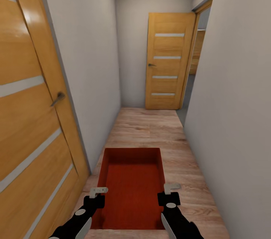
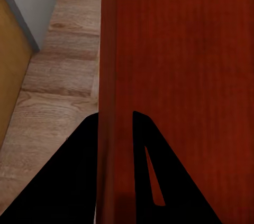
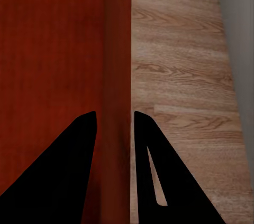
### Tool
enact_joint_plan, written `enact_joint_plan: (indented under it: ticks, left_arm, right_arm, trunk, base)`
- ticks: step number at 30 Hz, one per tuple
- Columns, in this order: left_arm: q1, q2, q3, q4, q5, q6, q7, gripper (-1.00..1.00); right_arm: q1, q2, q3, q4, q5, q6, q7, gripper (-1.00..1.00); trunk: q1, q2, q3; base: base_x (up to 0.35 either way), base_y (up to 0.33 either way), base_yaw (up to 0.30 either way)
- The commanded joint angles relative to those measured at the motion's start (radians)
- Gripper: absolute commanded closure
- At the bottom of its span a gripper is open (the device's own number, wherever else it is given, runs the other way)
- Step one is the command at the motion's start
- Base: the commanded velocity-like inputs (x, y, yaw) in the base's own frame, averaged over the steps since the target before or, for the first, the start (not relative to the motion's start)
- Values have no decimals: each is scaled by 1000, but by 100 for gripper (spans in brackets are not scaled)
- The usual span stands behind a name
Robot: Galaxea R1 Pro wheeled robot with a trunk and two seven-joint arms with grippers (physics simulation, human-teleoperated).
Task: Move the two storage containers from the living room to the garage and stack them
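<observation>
A narrow hallway with pale walls (image 1: 233, 81) runs ahead over a light wood-plank floor (image 1: 150, 126). A big wooden panel door (image 1: 30, 111) stands close on the left, and another panel door (image 1: 167, 60) hangs at the far end beside an open doorway. Low in front of the robot sits an orange-red storage container (image 1: 132, 188), carried above the planks between both arms; whether a second bin is nested in it, I can't tell. The left hand (image 1: 98, 192) is clamped over the container's left wall, one finger inside, one outside. The right hand (image 1: 171, 188) pinches the right wall the same way.
</observation>
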Motion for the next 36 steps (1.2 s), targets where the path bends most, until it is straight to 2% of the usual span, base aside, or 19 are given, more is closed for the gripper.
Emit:
enact_joint_plan:
  ticks: [1,10,21,36]
  left_arm:
    - [-1,10,1,4,11,9,15,100]
    - [-1,10,1,4,11,10,15,100]
    - [-1,10,1,4,11,10,15,100]
    - [-1,9,1,4,11,10,15,100]
  right_arm:
    - [-1,-13,9,-5,31,11,-14,100]
    - [-1,-13,9,-5,31,11,-14,100]
    - [-1,-13,10,4,33,11,-14,100]
    - [-1,-13,10,4,33,11,-14,100]
  trunk:
    - [1,-1,-1]
    - [1,-1,-1]
    - [1,-1,1]
    - [1,-1,2]
  base:
    - [343,0,0]
    - [343,0,-7]
    - [343,0,-159]
    - [343,0,-11]
